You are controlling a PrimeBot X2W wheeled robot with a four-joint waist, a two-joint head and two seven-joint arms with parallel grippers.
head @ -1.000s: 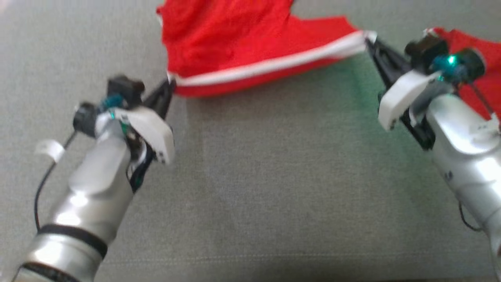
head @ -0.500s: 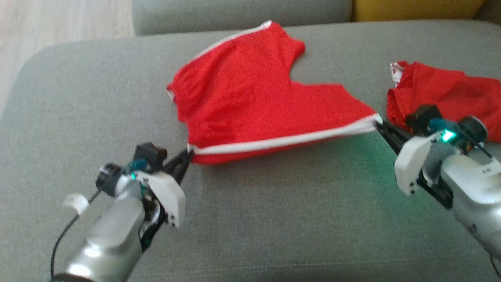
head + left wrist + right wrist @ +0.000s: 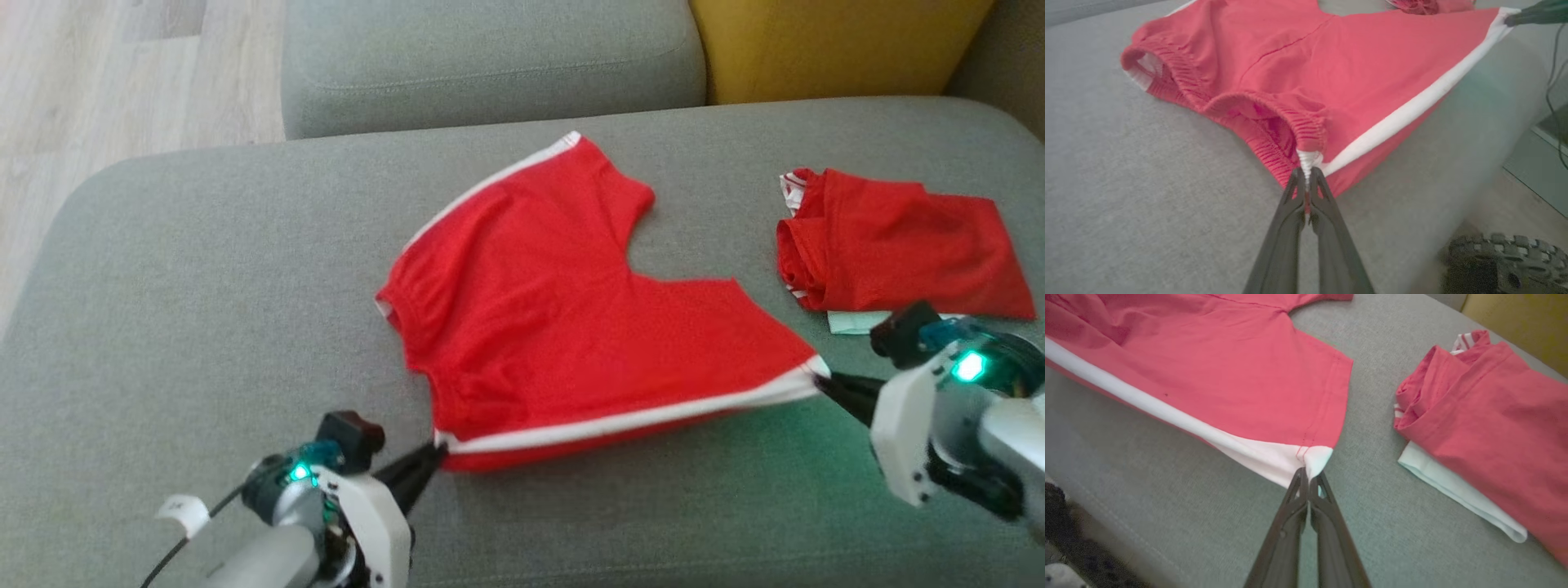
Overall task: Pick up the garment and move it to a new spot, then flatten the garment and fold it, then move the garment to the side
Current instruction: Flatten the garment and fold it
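Pulled nearer me from the folded pile [image 3: 898, 237], the garment [image 3: 571, 327] lies left of it on the sofa seat [image 3: 204, 286]; my left tool [image 3: 435, 459] clamps its waistband corner, my right tool [image 3: 823, 382] its hem corner; soft and limp, best held by corners, I judge.

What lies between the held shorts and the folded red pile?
A bare strip of grey cushion; the shorts and the folded red pile lie apart. The right wrist view shows it, just beyond the right end effector pinching the hem corner.
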